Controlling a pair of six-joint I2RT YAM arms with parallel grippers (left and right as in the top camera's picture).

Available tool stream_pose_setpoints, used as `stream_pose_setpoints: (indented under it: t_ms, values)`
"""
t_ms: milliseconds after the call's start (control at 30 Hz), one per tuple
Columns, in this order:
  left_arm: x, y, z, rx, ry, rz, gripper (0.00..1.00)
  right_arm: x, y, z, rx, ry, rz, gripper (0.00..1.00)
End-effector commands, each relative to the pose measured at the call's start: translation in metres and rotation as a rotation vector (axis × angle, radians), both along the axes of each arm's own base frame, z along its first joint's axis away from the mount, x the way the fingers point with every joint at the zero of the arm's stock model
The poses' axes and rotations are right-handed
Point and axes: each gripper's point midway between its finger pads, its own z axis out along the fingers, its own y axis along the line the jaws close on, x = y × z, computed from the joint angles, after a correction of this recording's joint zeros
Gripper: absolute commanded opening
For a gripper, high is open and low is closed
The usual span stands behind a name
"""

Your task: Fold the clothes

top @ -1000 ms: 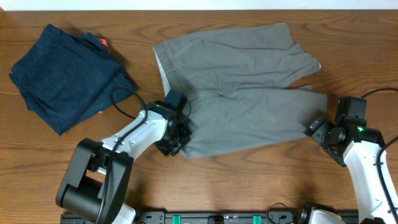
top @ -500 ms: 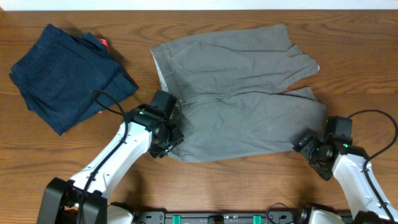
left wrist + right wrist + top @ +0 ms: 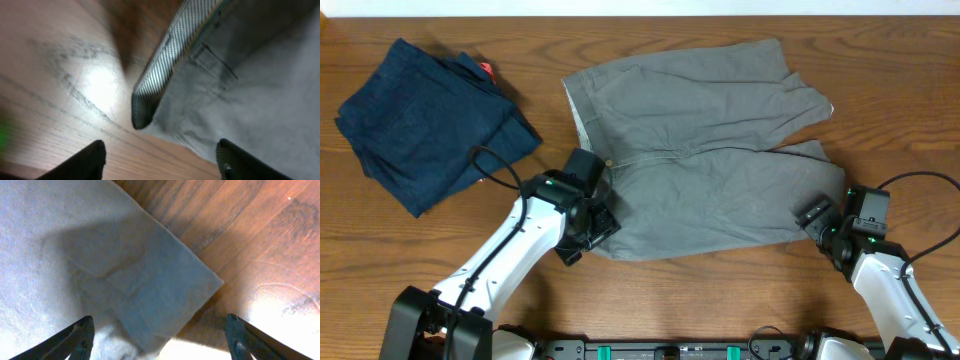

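The grey-taupe shorts (image 3: pixel 710 160) lie spread flat on the wooden table, waistband to the left, legs to the right. My left gripper (image 3: pixel 582 240) is open just off the lower-left waistband corner; in the left wrist view the patterned inner waistband corner (image 3: pixel 150 100) lies ahead of the open fingers (image 3: pixel 160 160). My right gripper (image 3: pixel 817 218) is open at the lower-right leg hem; in the right wrist view the hem corner (image 3: pixel 165 300) lies between the fingers (image 3: pixel 160 340), not gripped.
A folded dark navy garment (image 3: pixel 425 120) with a red tag lies at the back left. Bare wood table (image 3: pixel 720 290) runs along the front edge. Cables trail from both arms.
The shorts slid a little toward the front and left, then were let go. The left gripper has lifted slightly off the fabric edge; the right one has lowered at the leg hem.
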Motion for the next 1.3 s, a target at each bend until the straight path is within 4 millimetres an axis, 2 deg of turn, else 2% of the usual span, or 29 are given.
stream_pose_setpoints:
  t_ms: [0, 100, 300, 367, 467, 533, 567, 667, 767, 833, 867, 967, 1067, 1133, 1267]
  values:
    - [-0.003, -0.005, -0.005, 0.007, -0.004, 0.042, 0.78, -0.011, 0.003, -0.015, 0.026, 0.048, -0.023, 0.80]
    - [-0.003, -0.011, -0.013, -0.006, -0.021, 0.067, 0.78, -0.010, 0.003, -0.019, 0.034, 0.054, -0.036, 0.79]
    - [-0.006, -0.011, -0.033, -0.014, -0.026, 0.104, 0.78, -0.011, 0.002, -0.028, 0.035, 0.077, -0.039, 0.65]
    - [-0.009, -0.010, -0.037, -0.006, -0.013, 0.103, 0.78, -0.010, 0.002, -0.029, 0.035, 0.079, -0.039, 0.56]
    - [-0.011, -0.009, -0.041, 0.003, 0.002, 0.103, 0.78, -0.010, 0.002, -0.029, 0.034, 0.077, -0.039, 0.31]
    - [-0.008, -0.007, -0.042, 0.015, -0.008, 0.104, 0.77, -0.009, 0.002, -0.029, 0.034, 0.076, -0.039, 0.19]
    - [-0.006, -0.005, -0.043, 0.031, -0.018, 0.105, 0.70, -0.010, 0.002, -0.029, 0.034, 0.076, -0.038, 0.12]
    - [-0.001, 0.002, -0.047, 0.076, -0.045, 0.108, 0.49, -0.010, 0.002, -0.029, 0.035, 0.079, -0.038, 0.02]
    - [-0.001, 0.004, -0.049, 0.089, -0.044, 0.108, 0.33, -0.011, 0.002, -0.030, 0.036, 0.084, -0.038, 0.01]
    - [-0.001, 0.004, -0.049, 0.089, -0.043, 0.103, 0.19, -0.012, 0.003, -0.030, 0.037, 0.088, -0.038, 0.01]
    - [-0.002, 0.005, -0.049, 0.091, -0.039, 0.103, 0.06, -0.013, 0.003, -0.030, 0.037, 0.090, -0.038, 0.01]
    - [-0.006, 0.002, -0.048, 0.069, -0.030, 0.051, 0.06, -0.015, 0.003, -0.029, 0.040, 0.099, -0.037, 0.01]
    - [-0.008, -0.004, -0.035, 0.026, -0.042, -0.072, 0.06, -0.019, 0.004, -0.020, 0.037, 0.128, -0.018, 0.01]
    - [-0.010, -0.004, -0.021, 0.022, -0.054, -0.136, 0.06, -0.019, 0.004, -0.008, 0.027, 0.138, 0.012, 0.01]
    - [-0.014, -0.002, 0.020, 0.003, -0.117, -0.204, 0.06, -0.014, 0.000, 0.030, -0.013, 0.120, 0.062, 0.01]
